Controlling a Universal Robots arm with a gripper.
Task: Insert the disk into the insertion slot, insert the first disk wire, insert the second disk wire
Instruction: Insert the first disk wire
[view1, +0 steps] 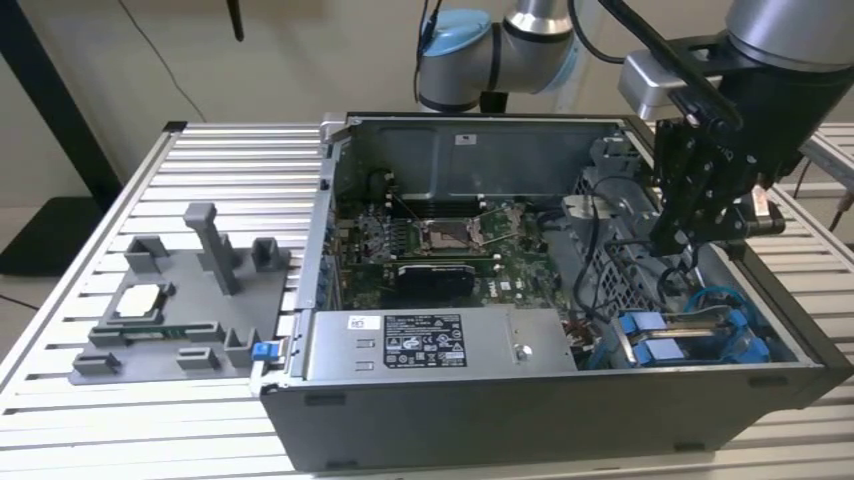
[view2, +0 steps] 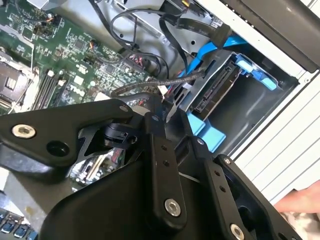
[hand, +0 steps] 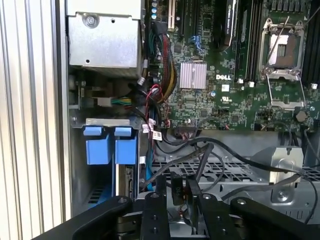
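Note:
The disk (view2: 216, 94), silver-grey in its blue carrier (view2: 207, 131), sits inside the insertion slot (view2: 252, 102) of the grey drive cage at the case's corner. In the first wrist view, two blue carrier tabs (hand: 125, 150) stand side by side in the cage. My gripper (hand: 177, 189) hangs over the perforated cage wall beside the slot, shut on the black connector (hand: 178, 192) of a disk wire, with dark cables trailing from it. From outside, the gripper (view1: 683, 240) is about level with the case's top rim, behind the blue carriers (view1: 663, 348). A braided wire (view2: 165, 82) runs toward the disk's end.
The motherboard (view1: 441, 240) fills the case floor and the grey power-supply box (view1: 427, 343) sits along its near wall. A bundle of coloured wires (hand: 162, 95) lies beside the drive cage. A grey fixture (view1: 187, 300) with parts stands on the slatted table. Part of a hand (view2: 300, 205) shows outside the case.

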